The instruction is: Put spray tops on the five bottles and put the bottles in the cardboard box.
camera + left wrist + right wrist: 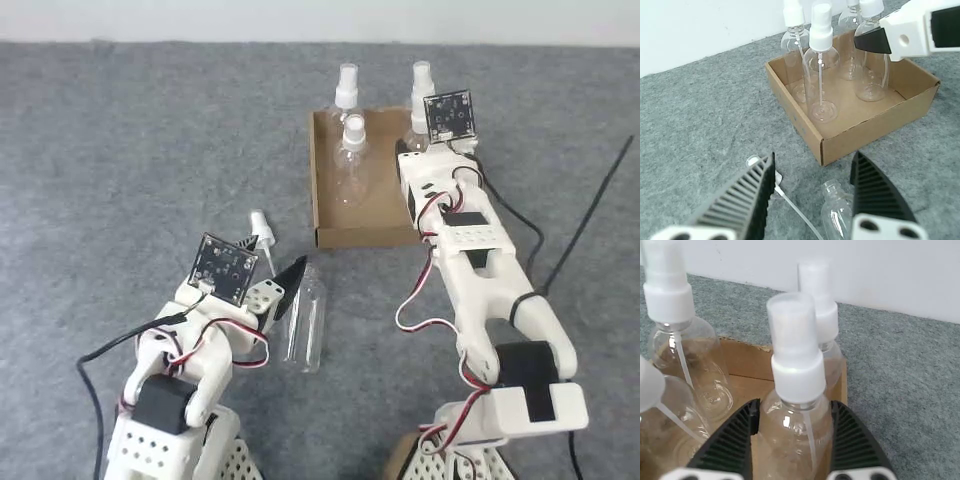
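Note:
The cardboard box (316, 180) holds a bottle with a spray top (795, 370) that stands upright at its right side, with my right gripper (796, 407) shut on its body. Three other topped bottles (353, 150) stand in the box beside it. An uncapped bottle (306, 318) lies on the table in front of the box. A loose spray top (262, 232) lies just left of that bottle's neck. My left gripper (815, 157) hangs open above this pair, with the spray top (760, 165) by one finger and the bottle's neck (836, 210) by the other.
Grey felt covers the table (120, 150), with open room to the left of the box. A black cable (590, 215) runs along the right side. A white wall rises behind the box.

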Available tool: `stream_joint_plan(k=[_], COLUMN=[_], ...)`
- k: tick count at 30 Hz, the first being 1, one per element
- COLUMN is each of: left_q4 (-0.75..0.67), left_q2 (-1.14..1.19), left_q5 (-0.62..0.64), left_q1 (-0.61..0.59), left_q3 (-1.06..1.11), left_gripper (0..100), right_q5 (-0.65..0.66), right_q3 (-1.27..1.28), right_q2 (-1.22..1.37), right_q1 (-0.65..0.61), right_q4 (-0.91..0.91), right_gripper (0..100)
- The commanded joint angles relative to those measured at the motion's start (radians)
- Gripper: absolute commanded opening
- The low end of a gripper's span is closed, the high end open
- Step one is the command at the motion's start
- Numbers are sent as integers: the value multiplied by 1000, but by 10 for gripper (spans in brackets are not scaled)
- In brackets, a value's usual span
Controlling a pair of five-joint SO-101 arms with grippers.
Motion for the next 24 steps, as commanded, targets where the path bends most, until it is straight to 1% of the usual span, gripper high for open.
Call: stream_joint_plan(k=[1, 9, 11, 16, 18, 20, 24], left_q4=[-23, -23, -23, -23, -23, -25, -31], left_q2=[-18, -18, -18, -18, -18, -18, -18], left_q5=[-8, -8, -8, -8, -8, -8, -8], left_q1=[-3, -3, -3, -3, -3, -3, -3], left_q3=[-10, -8, -8, -8, -8, -8, 2], left_gripper=[222, 222, 222, 222, 222, 222, 222], right_q5=[-6, -6, -6, -8, -6, -6, -6], right_q3=[-58, -58, -58, -54, -54, -54, -54], right_q2=[-10, -8, -8, -7, -7, -7, -7], right_q1=[7, 7, 7, 4, 4, 2, 2], right_q4=[-19, -19, -19, -18, -13, -12, -13], right_gripper=[7, 9, 49, 210, 258, 285, 293])
